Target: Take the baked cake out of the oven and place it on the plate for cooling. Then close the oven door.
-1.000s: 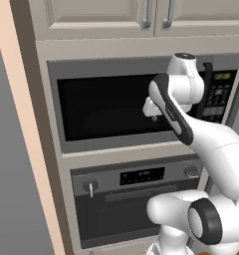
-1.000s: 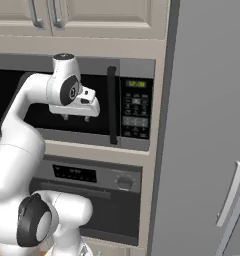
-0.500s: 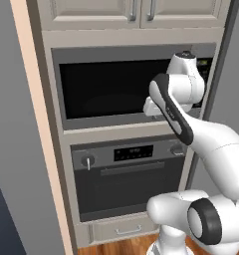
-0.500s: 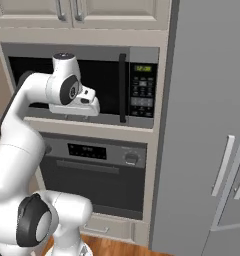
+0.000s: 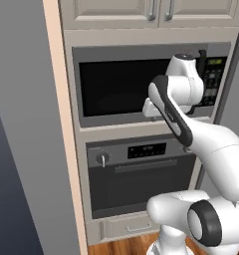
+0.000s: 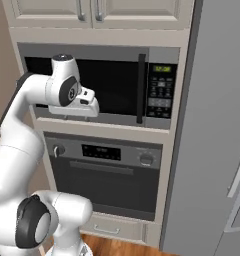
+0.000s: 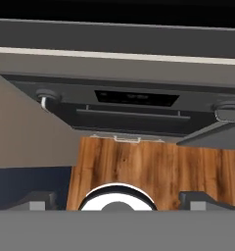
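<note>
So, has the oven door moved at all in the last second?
No. The oven door still sits shut, flush under the oven's display strip; only the camera shifted.

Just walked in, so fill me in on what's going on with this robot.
The white robot arm is holding its open two-finger gripper up in front of the black-windowed microwave, holding nothing. Below it, the built-in grey steel oven has its dark-glass oven door shut, so the cake is not out yet. The hand camera looks down at the oven front and the wooden floor.
</note>
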